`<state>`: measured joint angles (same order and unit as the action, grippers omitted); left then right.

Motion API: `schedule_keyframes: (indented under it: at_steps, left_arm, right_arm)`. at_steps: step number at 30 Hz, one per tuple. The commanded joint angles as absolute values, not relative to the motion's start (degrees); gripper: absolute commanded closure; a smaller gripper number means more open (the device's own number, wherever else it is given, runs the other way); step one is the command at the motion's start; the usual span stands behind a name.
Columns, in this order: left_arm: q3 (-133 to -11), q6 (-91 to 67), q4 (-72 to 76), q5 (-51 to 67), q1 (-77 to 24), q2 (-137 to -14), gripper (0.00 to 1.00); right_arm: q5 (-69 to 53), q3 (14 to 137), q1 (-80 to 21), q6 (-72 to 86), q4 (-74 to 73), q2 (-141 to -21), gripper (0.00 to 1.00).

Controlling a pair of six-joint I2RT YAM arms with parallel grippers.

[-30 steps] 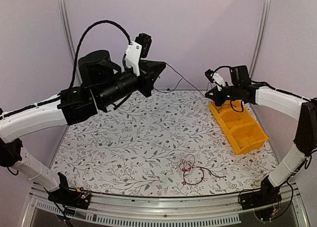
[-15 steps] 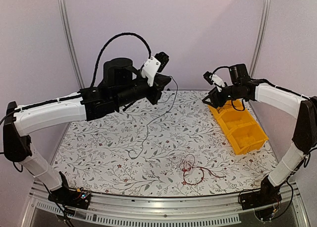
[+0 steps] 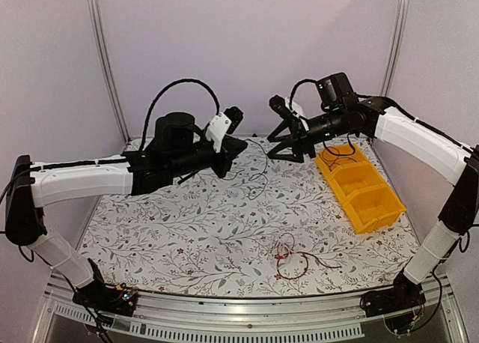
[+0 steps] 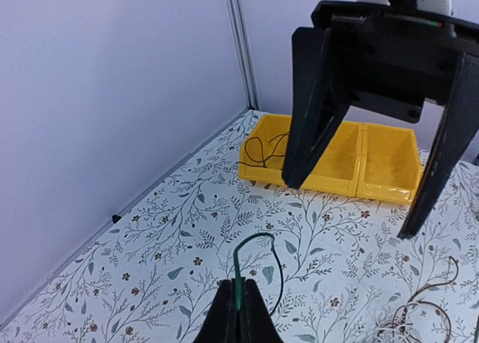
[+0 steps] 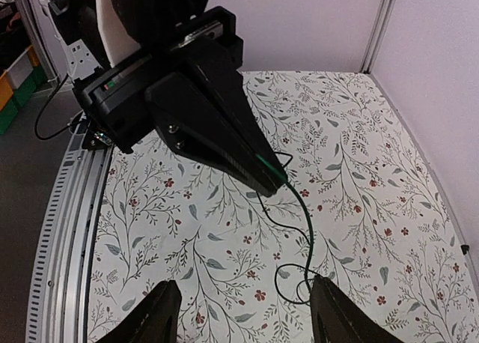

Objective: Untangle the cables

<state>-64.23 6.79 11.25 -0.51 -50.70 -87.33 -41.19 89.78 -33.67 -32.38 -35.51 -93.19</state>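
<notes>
My left gripper [image 3: 241, 147] [image 4: 239, 296] is shut on the end of a thin dark cable [image 3: 260, 171] [image 4: 238, 272] that looks green at the jaws. The cable hangs down and loops above the table [image 5: 307, 231]. My right gripper [image 3: 275, 130] [image 5: 247, 317] stands open and empty just right of the left one, facing it; the left wrist view shows it [image 4: 352, 207] hovering above the cloth. A small tangle of red and white cables [image 3: 290, 257] [image 4: 419, 313] lies near the front of the table. Another black cable [image 3: 338, 150] [image 4: 262, 148] lies in the bin's far compartment.
A yellow bin [image 3: 372, 210] [image 4: 329, 180] with separate compartments stands at the right side on the floral tablecloth [image 3: 187, 223]. Purple walls with metal posts close in the back and sides. The left arm's thick black hose [image 3: 179, 88] arches above its wrist.
My right gripper has opened, letting go of the dark cable, and swung left from the bin toward the left gripper. The left arm came down; the once taut cable hangs slack.
</notes>
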Motion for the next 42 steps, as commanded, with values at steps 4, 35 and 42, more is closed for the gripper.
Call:
schedule_keyframes:
  at_steps: [4, 35, 42]
  left_arm:
    - [-64.60, 5.53, 14.55, 0.87, -52.43, -86.70, 1.00]
    - [-65.75, 7.09, 12.39, -5.73, -55.00, -87.01, 0.40]
    - [-65.74, 7.13, 12.44, -6.48, -55.42, -87.53, 0.40]
  right_arm:
    - [-44.48, 96.90, -36.72, -31.71, -40.64, -99.64, 0.34]
    - [-23.23, 107.50, -20.40, -36.98, -40.63, -99.11, 1.00]
    - [-23.60, 111.93, -12.32, -38.54, -40.40, -101.21, 1.00]
